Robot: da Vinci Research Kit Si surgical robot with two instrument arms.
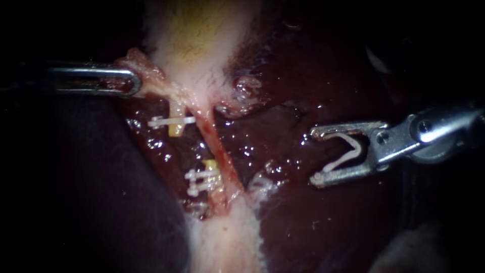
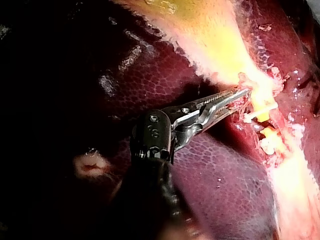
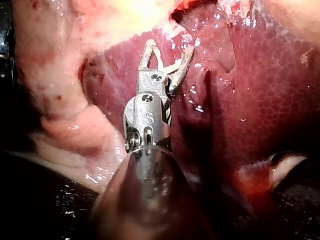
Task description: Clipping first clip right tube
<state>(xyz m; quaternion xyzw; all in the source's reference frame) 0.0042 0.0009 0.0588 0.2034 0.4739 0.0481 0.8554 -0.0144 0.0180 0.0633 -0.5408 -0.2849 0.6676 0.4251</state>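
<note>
The right instrument (image 1: 317, 155) is hovering over the liver (image 1: 328, 227), its jaws spread wide and cradling an open clip (image 1: 348, 151) from both sides. It is sitting well apart from the right tube (image 1: 218, 146), so the approach seems to be in hand. The left instrument (image 1: 130, 82) is pinching a tag of tissue (image 1: 146, 71) below the gallbladder (image 1: 202, 40). Next, the clip is needing to straddle that bare tube while avoiding the seated clips (image 1: 172, 121) on the left tube (image 1: 176, 130).
</note>
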